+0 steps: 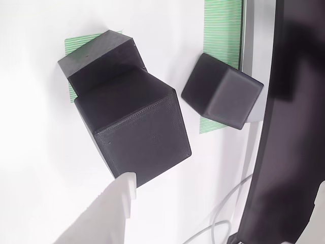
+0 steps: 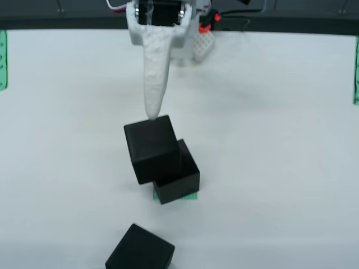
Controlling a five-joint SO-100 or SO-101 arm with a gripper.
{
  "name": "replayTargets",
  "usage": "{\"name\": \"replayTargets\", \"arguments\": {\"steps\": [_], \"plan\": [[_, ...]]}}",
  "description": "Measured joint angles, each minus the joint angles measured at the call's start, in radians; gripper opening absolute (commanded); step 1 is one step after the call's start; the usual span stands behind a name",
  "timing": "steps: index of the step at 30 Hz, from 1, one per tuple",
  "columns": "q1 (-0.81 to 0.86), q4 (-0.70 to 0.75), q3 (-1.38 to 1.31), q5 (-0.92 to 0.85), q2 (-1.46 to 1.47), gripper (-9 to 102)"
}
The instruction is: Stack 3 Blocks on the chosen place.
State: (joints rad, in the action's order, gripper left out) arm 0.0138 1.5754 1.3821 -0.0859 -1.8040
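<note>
Two blocks stacked: top block [image 2: 152,148] tilted, overhanging lower block [image 2: 178,180]; claw [image 2: 152,112] touching, not gripping.

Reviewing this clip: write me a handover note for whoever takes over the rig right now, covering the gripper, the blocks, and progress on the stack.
Gripper: one white finger touches an edge of the upper block; it is open, and does not grip the block.
Bottom block: sits on the green striped patch.
Upper block: on top of the bottom block but offset and rotated, overhanging one side.
Third block: apart from the stack, on another green striped patch.
Done: first block placed; second on it, poorly aligned.
Left: probably square up the second block, then add the third.
</note>
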Motion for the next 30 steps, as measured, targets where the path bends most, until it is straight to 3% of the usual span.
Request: {"name": "replayTargets", "arguments": {"steps": [14, 30], "plan": [[0.034, 0.0, 0.0, -0.069, 0.0, 45], [0.236, -0.081, -0.052, -0.41, 0.112, 45]]}}
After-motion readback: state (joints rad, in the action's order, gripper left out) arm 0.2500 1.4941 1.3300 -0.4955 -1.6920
